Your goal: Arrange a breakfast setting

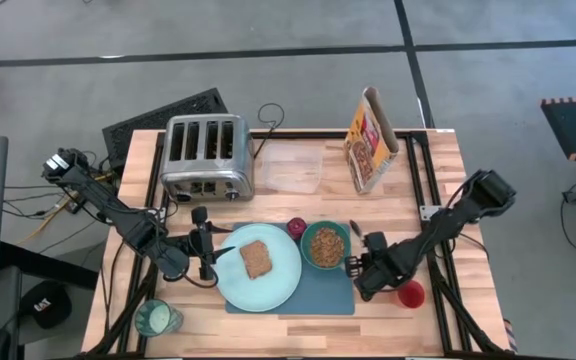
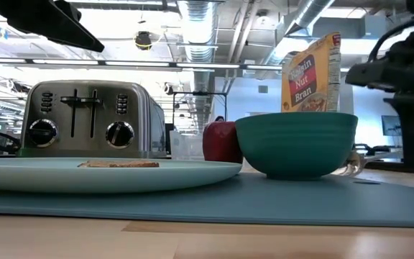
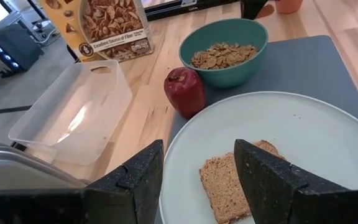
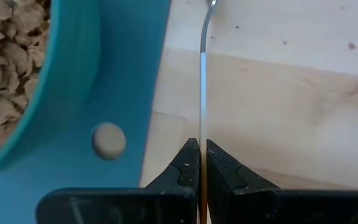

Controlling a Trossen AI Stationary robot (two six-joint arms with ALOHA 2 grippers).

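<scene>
Slate-blue mat (image 1: pixel 313 292), pale mint plate (image 1: pixel 278 280), green bowl (image 1: pixel 325 246), brown toast (image 1: pixel 256 259), dark red fruit (image 1: pixel 296 229), possibly an apple

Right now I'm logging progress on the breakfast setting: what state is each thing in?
plate: on the mat, holding the toast slice.
bowl: upright on the mat, filled with cereal.
red fruit: beside the bowl.
spoon: gripped edge-on by the right pincer.
left pincer: open, empty, at the plate's edge.
clear container: empty.
toaster: slots empty.

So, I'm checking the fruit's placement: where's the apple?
In the high view the apple sits mid-table, between the plate and the bowl.
</scene>
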